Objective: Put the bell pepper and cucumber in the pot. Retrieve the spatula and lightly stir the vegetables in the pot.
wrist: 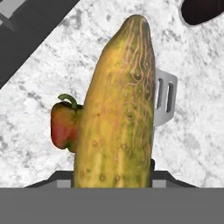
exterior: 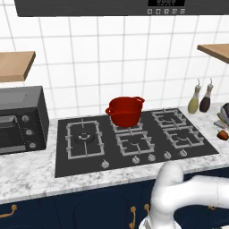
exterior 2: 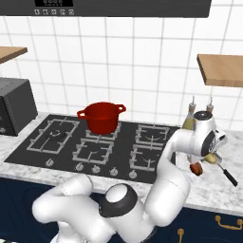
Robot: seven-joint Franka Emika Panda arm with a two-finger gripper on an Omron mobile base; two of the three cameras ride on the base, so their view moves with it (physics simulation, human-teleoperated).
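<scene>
In the hand view the yellow-green cucumber [wrist: 117,113] stands lengthwise in front of the lens, rising from between the fingers. My gripper [exterior 2: 209,154] is shut on it, just above the marble counter right of the cooktop. The red bell pepper [wrist: 64,127] lies on the counter behind the cucumber's left side, and the spatula's [wrist: 165,99] slotted grey head pokes out on its right. From the right base view the bell pepper [exterior 2: 196,168] sits under my hand and the spatula's dark handle [exterior 2: 229,176] points off to the right. The red pot [exterior: 125,111] stands on a rear middle burner.
The black cooktop [exterior: 134,141] fills the middle of the counter. Two grey-topped bottles [exterior: 199,98] stand by the wall at the right, and one bottle's dark base [wrist: 203,11] is near my hand. A toaster oven [exterior: 20,120] is at the left. A wooden shelf [exterior 2: 222,69] hangs above my hand.
</scene>
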